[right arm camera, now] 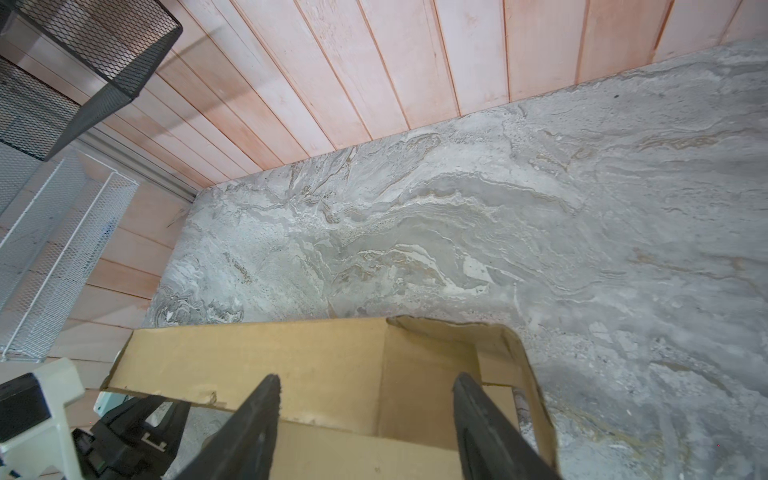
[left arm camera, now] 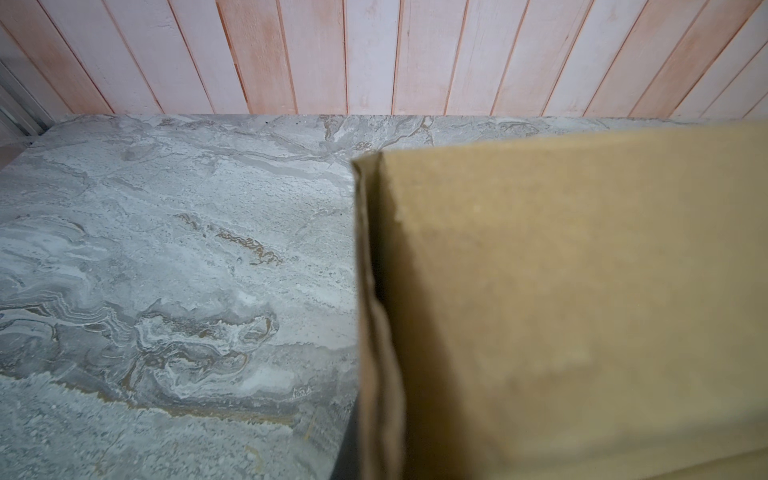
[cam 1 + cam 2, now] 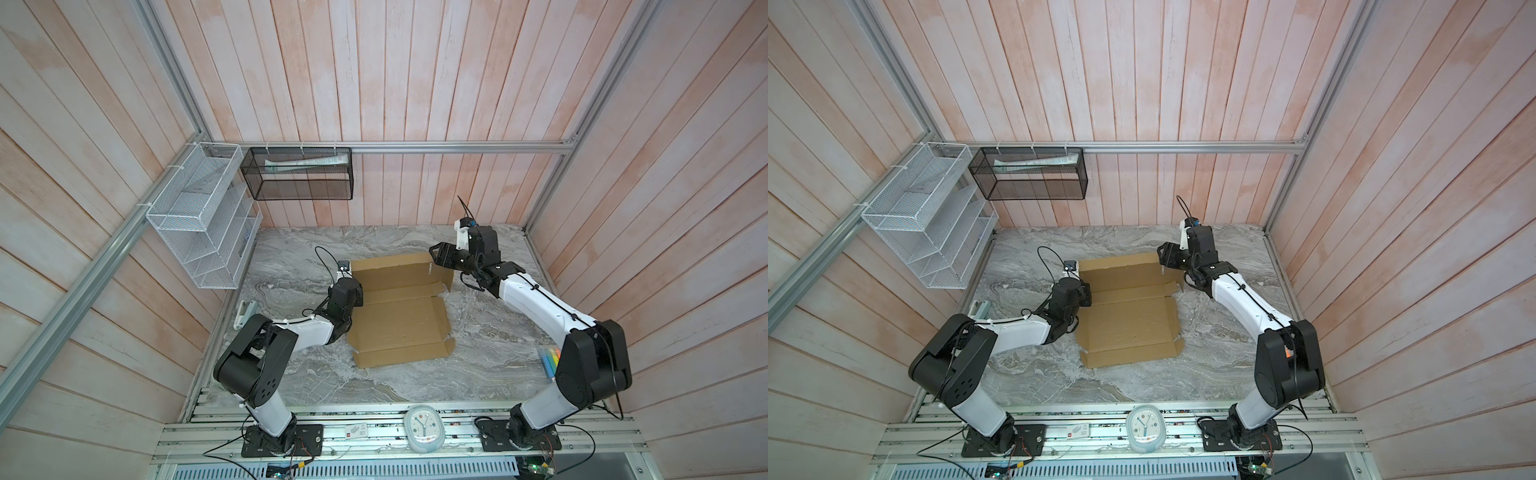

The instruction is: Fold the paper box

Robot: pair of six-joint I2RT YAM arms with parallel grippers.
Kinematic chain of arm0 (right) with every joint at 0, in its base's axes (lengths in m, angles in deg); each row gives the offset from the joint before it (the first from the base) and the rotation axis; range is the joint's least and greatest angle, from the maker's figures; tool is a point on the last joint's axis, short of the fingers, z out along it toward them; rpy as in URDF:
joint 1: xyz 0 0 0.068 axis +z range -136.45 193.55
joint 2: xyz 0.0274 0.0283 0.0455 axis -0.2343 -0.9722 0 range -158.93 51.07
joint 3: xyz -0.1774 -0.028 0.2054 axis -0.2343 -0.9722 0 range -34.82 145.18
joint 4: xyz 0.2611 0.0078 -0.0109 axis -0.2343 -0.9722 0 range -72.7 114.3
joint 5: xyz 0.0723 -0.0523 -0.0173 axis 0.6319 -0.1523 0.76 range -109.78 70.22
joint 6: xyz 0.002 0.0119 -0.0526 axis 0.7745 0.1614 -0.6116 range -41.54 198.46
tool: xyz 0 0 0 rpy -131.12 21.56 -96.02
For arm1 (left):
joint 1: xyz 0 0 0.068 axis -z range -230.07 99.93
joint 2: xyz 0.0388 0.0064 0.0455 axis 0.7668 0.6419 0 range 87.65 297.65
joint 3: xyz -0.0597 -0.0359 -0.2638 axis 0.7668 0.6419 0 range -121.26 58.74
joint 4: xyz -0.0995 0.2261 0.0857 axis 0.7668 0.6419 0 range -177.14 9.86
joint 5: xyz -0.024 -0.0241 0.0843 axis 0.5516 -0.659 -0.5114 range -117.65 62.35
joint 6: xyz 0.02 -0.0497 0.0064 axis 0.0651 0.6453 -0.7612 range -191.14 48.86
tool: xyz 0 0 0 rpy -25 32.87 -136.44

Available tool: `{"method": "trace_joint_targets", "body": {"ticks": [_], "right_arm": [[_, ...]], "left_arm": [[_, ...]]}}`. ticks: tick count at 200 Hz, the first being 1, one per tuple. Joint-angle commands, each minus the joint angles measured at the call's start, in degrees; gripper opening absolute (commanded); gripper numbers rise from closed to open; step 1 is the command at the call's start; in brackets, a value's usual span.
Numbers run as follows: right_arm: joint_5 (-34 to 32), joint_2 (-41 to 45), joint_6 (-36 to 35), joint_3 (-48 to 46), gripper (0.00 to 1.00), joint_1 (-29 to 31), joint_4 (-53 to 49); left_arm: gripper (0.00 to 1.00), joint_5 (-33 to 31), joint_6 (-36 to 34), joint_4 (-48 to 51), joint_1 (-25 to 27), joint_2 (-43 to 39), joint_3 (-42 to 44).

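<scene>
– Middle of the marble table [image 3: 490, 332], that's where the paper box [image 3: 399, 320] sits, right? Mostly flat, with the far panel tipped up. What are the arms up to?

– Yep. The left gripper [image 3: 354, 291] is at the box's left edge, squeezed together on the cardboard as far as I can see; its wrist view is about half brown. The right gripper [image 1: 365, 415] is at the far right corner, jaws apart, straddling the raised corner. Can't tell if it's touching.
</scene>
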Motion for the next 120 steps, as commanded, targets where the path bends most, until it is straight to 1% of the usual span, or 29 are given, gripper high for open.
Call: {"method": "trace_joint_targets", "body": {"ticks": [1,56,91,120], "right_arm": [[0.9,-2.1,-2.0,1.8,0.68,-0.8,-1.6],[2.8,-5.1,-2.5,3.7,0.68,-1.1,-1.8],[4.1,-4.8,-1.8,2.2,0.68,-0.9,-1.1],[4.1,-3.9,-1.5,0.7,0.65,-0.5,-0.9]], "left_arm": [[0.00,2.2,0.9,1.0,-0.4,-2.1,0.4],[0.00,3.6,1.3,1.9,-0.6,-2.2,0.0],[0.00,3.5,1.1,2.5,-0.7,-2.5,-0.3],[0.00,3.0,1.2,2.7,-0.6,-2.6,-0.4]]}}
